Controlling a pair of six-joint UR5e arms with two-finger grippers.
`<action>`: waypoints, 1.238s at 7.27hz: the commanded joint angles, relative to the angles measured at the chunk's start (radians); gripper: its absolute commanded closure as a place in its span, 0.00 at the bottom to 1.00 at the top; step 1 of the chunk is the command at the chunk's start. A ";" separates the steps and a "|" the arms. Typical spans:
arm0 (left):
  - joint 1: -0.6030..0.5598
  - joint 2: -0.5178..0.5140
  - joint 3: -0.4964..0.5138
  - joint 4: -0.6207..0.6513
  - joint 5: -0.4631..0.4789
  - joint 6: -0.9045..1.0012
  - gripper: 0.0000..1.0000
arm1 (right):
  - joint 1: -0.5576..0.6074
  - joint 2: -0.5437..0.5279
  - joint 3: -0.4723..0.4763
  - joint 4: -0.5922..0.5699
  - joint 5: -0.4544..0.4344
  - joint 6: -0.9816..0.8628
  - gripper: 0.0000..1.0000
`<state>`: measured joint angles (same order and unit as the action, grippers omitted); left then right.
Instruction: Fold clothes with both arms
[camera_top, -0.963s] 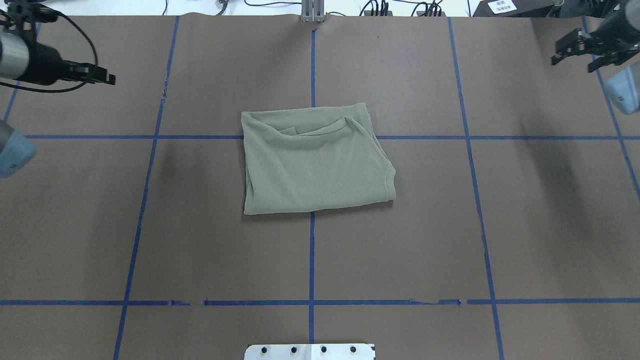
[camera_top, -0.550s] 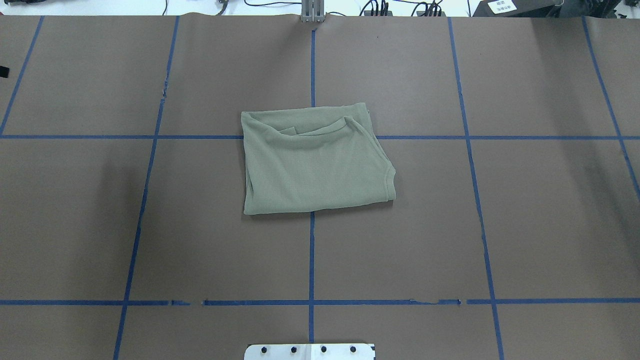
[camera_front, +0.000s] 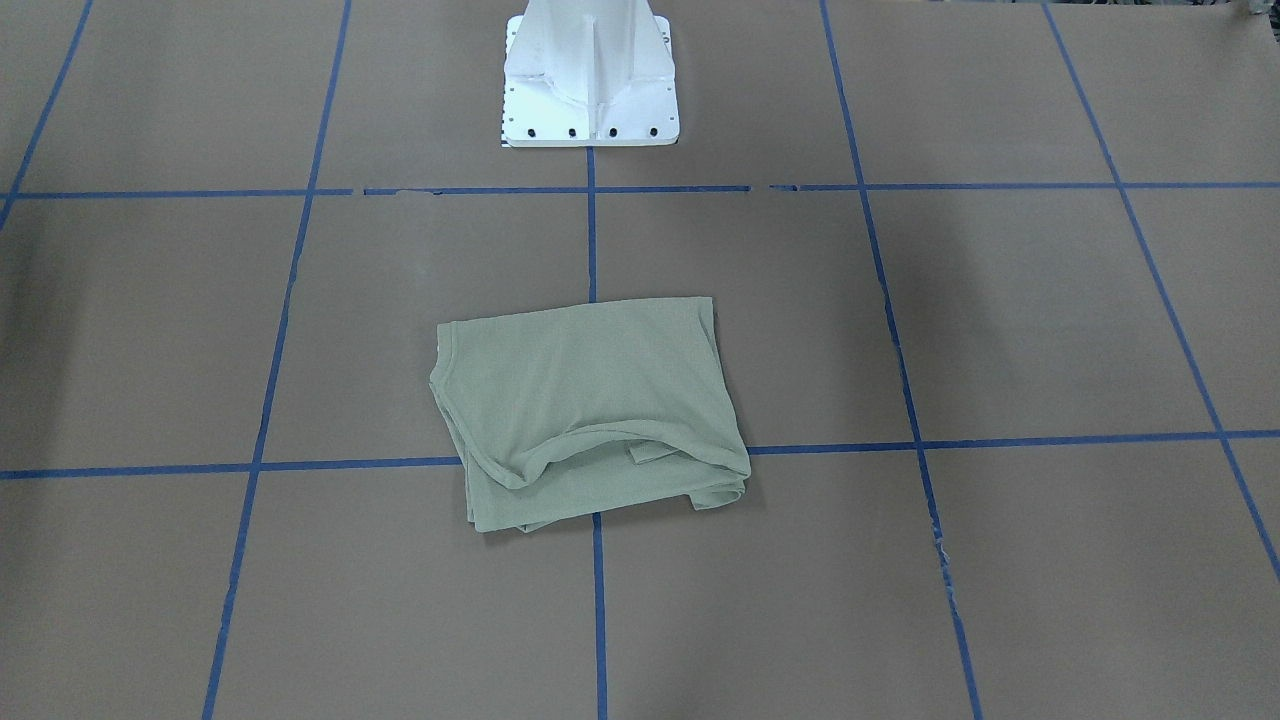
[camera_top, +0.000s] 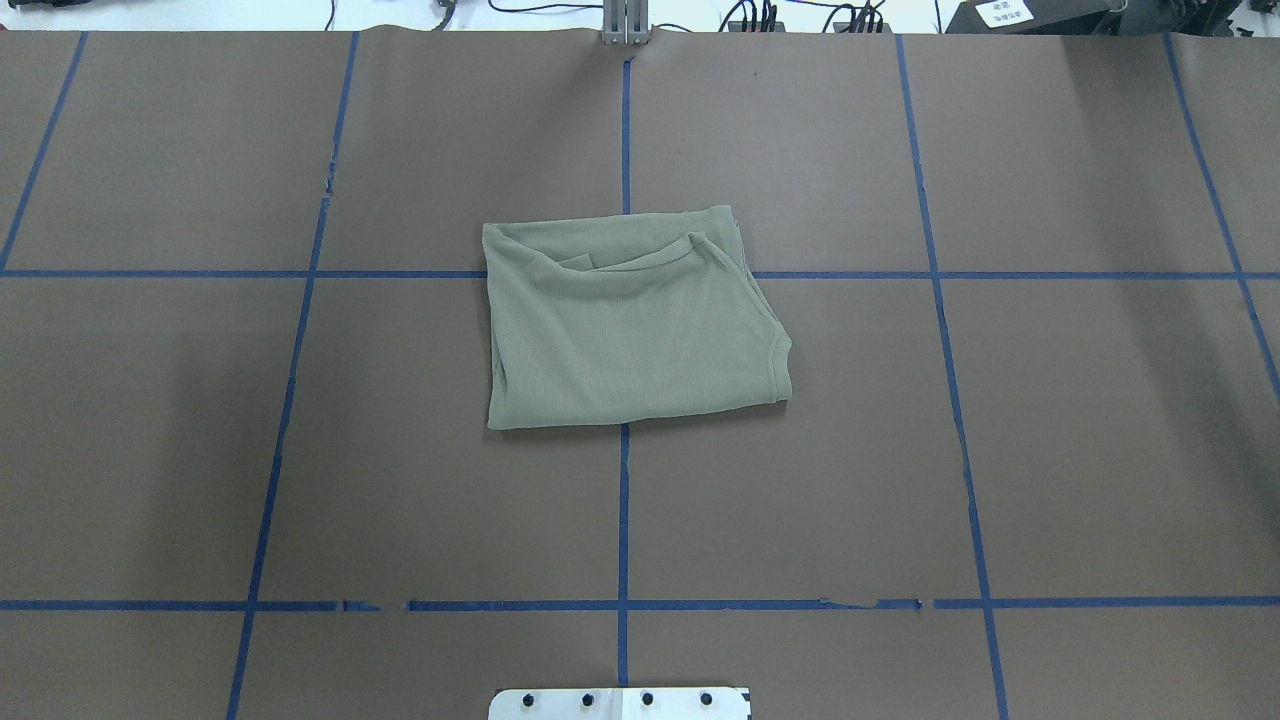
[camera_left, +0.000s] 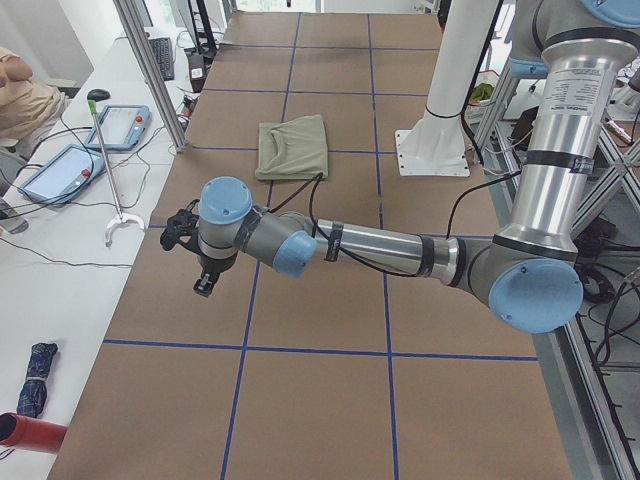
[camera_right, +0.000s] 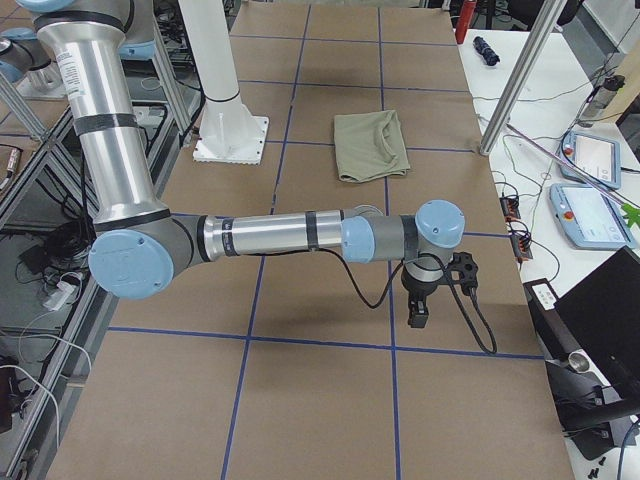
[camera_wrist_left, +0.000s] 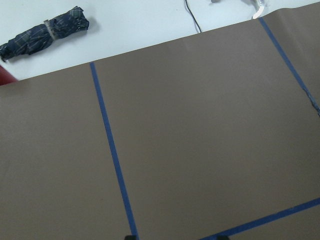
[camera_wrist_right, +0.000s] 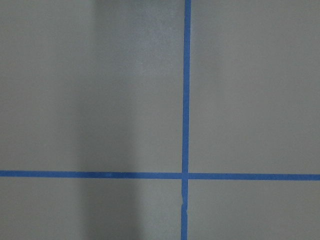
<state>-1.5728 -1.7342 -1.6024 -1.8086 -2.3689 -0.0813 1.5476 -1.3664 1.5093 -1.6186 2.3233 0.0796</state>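
Shirt (camera_top: 630, 340), sage-green knit, folded into rough rectangle, ribbed collar (camera_top: 650, 262) showing, left tool (camera_left: 204, 284) part open and right tool (camera_right: 418, 314) open, both empty.

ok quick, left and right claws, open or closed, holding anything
Left claw: part open; away from the folded sage-green knit shirt, not holding it.
Right claw: open; also away from the shirt.
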 joint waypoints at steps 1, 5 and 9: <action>-0.003 0.016 -0.088 0.192 -0.001 0.008 0.25 | -0.001 -0.032 0.040 -0.006 0.004 0.015 0.00; 0.000 0.114 -0.185 0.149 0.000 0.003 0.00 | -0.006 -0.036 0.048 0.017 0.004 0.019 0.00; 0.007 0.130 -0.180 0.146 -0.001 -0.002 0.00 | -0.043 -0.063 0.058 0.019 -0.002 0.008 0.00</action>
<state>-1.5673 -1.6158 -1.7814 -1.6644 -2.3706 -0.0840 1.5196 -1.4123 1.5660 -1.5998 2.3233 0.0910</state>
